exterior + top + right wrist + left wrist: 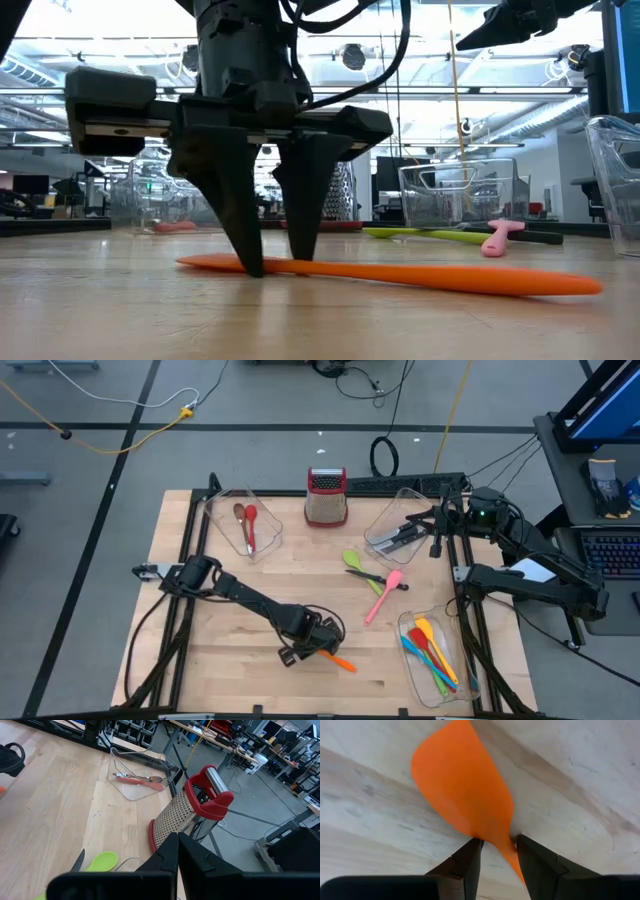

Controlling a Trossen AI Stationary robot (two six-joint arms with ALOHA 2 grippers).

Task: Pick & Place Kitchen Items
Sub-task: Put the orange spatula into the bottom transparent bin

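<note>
I see the pale wood table (230,660), grain showing. My left gripper (275,262) straddles one flat, smooth orange spatula (420,275) lying near the front edge, fingers narrowly apart at its neck. Right gripper (177,851) pressed closed, empty.

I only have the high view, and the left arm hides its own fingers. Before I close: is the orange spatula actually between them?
Observer: Yes. In the left wrist view the thin neck of the orange spatula lies between the fingers of the left gripper, just behind the blade.
Operator: Are the tips low enough?
Observer: The low view shows both tips down at the tabletop, with the spatula lying flat.
Operator: And the right gripper?
Observer: Its wrist view shows the right gripper with fingers together, facing the box grater.
</note>
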